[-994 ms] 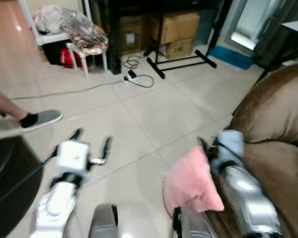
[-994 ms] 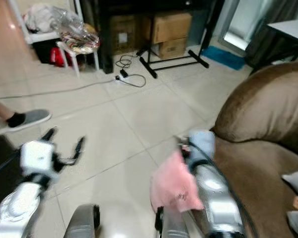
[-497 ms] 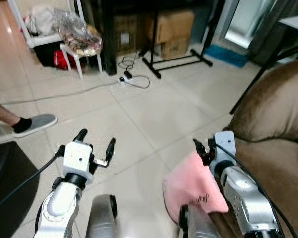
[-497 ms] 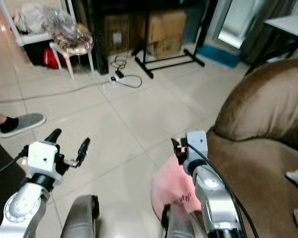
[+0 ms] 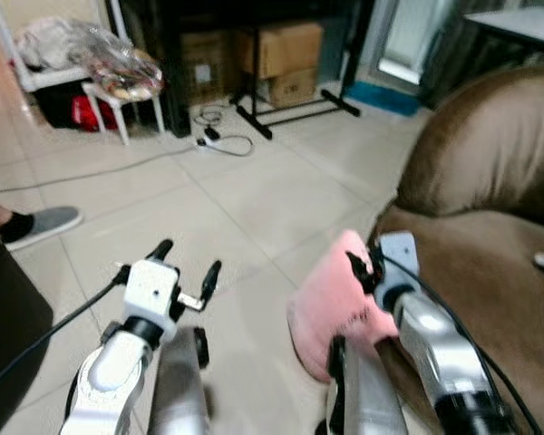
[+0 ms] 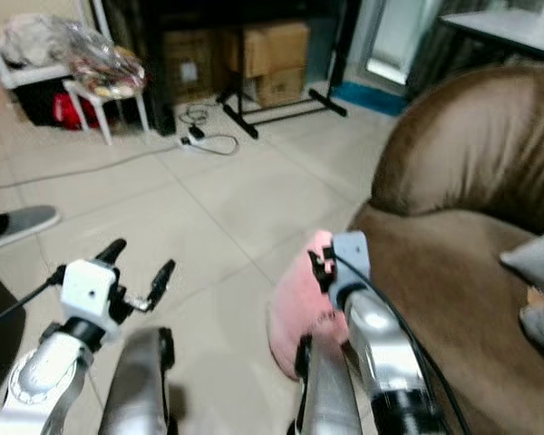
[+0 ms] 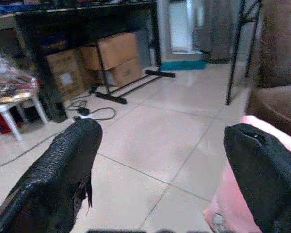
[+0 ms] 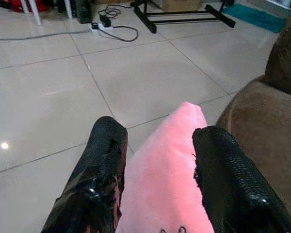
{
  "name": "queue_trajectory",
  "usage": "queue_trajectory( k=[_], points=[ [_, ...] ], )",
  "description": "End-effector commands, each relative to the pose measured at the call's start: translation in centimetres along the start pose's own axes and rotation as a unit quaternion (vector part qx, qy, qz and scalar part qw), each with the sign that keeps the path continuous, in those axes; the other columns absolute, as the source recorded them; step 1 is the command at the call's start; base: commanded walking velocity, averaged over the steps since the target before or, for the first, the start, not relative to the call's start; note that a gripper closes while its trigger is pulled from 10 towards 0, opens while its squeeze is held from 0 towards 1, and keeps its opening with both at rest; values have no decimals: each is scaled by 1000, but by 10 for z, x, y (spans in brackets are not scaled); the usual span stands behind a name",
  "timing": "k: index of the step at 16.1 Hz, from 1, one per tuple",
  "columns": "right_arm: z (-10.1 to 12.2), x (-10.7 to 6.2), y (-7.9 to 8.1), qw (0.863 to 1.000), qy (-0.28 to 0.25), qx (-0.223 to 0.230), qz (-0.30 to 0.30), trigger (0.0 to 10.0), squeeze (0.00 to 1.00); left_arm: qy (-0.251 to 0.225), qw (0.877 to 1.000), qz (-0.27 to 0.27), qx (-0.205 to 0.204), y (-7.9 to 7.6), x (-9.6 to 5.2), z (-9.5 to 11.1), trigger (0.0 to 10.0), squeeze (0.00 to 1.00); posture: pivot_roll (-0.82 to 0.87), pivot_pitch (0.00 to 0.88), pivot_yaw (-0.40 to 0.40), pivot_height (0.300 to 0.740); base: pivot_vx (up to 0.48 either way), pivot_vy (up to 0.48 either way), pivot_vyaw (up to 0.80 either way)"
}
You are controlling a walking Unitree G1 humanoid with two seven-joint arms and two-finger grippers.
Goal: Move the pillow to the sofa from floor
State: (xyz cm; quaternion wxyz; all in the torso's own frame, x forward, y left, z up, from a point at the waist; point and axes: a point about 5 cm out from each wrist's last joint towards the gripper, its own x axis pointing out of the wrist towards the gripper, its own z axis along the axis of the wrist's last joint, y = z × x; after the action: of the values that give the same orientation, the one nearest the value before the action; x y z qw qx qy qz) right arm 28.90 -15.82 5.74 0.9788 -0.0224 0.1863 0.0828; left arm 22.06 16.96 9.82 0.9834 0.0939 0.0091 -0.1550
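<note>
Right gripper (image 8: 157, 189): my jaws are open around the pink pillow, one black finger (image 8: 99, 179) on each side of it as it rests on the floor.
Pillow (image 5: 331, 304): it stands on the floor, just beside the front edge of the sofa seat; one corner points away from me, over the tiles.
Left gripper (image 5: 186, 272): my jaws are spread wide and hold nothing, out over the bare floor, well apart from the pillow.
Left fingers (image 7: 63, 170): in the left wrist view they stand far apart, with the pillow's pink edge showing behind one of them.
Sofa (image 6: 453, 272): brown, on my right; the seat is just next to the pillow and the rounded arm rises beyond it. A grey cushion (image 6: 535, 258) lies further along the seat.
Floor (image 5: 254, 195): pale tiles, with a grey cable running across them.
Person's foot (image 5: 32, 227): a grey shoe and black sock at my far left, on the tiles.
Power strip and cord (image 5: 213, 140): further out on the floor, looped near a black stand.
Cardboard boxes (image 5: 272, 54): against the far side, under a dark tabletop.
White stool (image 5: 118, 77): far left, with a plastic-wrapped bundle on top.
</note>
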Motion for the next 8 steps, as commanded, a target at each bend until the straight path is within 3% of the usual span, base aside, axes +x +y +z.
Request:
queue_trajectory(
  k=[1,2,5,8],
  points=[
    [3,8,0,1000,-1,7,-6,10000,0,2,1000,-24,-1,-1,4,2,10000,0,12,0,-52,454,0,0,0],
    [5,11,1,1000,-6,12,-5,10000,1000,3,999,-37,-4,-3,5,2,10000,0,12,0,-50,454,0,0,0],
    [8,25,1,1000,-8,29,-8,10000,1000,6,995,-93,-19,-11,5,4,10000,0,13,20,-50,454,0,0,0],
    [1,37,2,999,27,22,-17,10000,1000,11,990,-136,-22,-13,3,6,10000,0,19,47,-51,454,0,0,0]
  ],
)
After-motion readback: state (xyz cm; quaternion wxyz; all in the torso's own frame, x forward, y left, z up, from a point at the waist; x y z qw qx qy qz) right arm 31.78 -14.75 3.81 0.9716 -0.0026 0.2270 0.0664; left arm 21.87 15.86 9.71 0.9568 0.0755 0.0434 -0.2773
